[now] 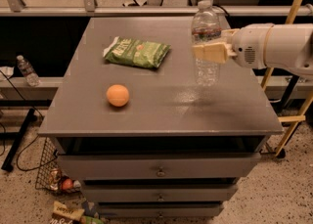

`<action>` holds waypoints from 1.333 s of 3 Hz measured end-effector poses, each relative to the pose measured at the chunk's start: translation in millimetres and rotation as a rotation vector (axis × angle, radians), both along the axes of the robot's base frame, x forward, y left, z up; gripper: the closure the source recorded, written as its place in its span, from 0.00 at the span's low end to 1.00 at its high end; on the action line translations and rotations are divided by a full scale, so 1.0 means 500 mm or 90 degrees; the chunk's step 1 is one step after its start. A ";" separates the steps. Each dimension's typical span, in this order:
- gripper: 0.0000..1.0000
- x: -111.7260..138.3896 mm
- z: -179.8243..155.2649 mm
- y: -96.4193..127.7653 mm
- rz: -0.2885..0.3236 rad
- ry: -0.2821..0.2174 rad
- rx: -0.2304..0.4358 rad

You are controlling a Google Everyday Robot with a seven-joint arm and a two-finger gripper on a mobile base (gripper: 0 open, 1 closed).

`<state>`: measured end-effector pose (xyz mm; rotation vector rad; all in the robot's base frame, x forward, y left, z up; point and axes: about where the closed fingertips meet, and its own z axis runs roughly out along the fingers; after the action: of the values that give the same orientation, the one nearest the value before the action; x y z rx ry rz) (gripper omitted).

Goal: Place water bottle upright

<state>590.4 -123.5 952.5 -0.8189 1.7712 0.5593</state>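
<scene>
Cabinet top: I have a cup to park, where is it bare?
Bare: the front strip of the cabinet top and the middle between orange ball and water bottle. Crowded: back right, end effector gripping that bottle; green bag back left.

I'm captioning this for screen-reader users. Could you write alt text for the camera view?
The gripper of a white arm, reaching in from the right, is shut on a clear water bottle held upright over a grey drawer cabinet. A green snack bag lies left of it and an orange ball sits nearer the front.
</scene>
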 end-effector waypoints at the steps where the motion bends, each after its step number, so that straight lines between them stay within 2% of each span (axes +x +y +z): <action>1: 1.00 -0.001 -0.015 0.014 0.019 -0.076 0.005; 2: 1.00 -0.005 -0.010 0.030 0.040 -0.117 -0.019; 3: 1.00 0.002 -0.032 0.018 0.023 -0.130 0.002; 4: 1.00 0.013 -0.048 0.009 0.015 -0.163 0.043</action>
<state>596.7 -119.0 928.5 -0.8271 1.5039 0.5028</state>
